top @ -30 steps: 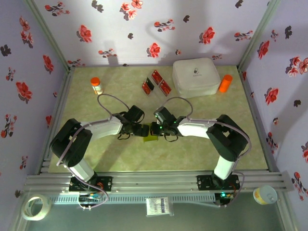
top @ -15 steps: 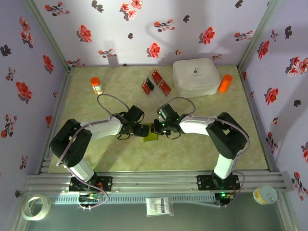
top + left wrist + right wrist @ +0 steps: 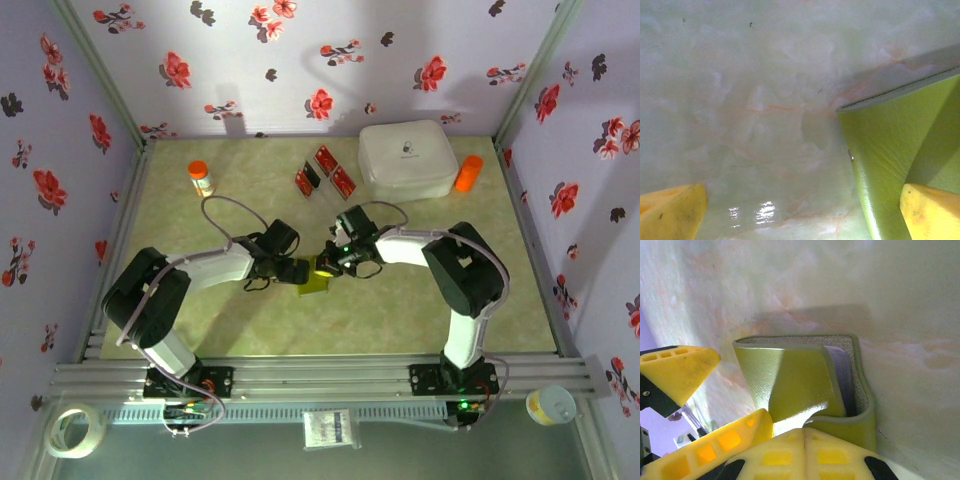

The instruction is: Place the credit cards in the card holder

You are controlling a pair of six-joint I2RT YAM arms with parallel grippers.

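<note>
The olive-green card holder [image 3: 316, 277] lies mid-table between both grippers, and its cover [image 3: 790, 385] is lifted enough to show the grey inside [image 3: 840, 375]. My right gripper [image 3: 337, 263] is shut on the holder's edge, pinching it between its tips. My left gripper [image 3: 296, 270] stands open, straddling the holder's left edge [image 3: 890, 160]. One of its yellow fingers [image 3: 930, 212] rests over the cover and the other is on bare table. Three red credit cards [image 3: 325, 158] [image 3: 307, 180] [image 3: 343, 181] lie apart at the back.
A big white rounded box [image 3: 407, 158] sits at the back right with an orange bottle [image 3: 467, 173] beside it. Another orange-capped bottle [image 3: 201, 178] stands at the back left. Floral walls close in the table on three sides.
My right gripper has turned in place at the holder's right side, staying shut. The holder's cover has tilted up and looks larger. The left arm has held still.
</note>
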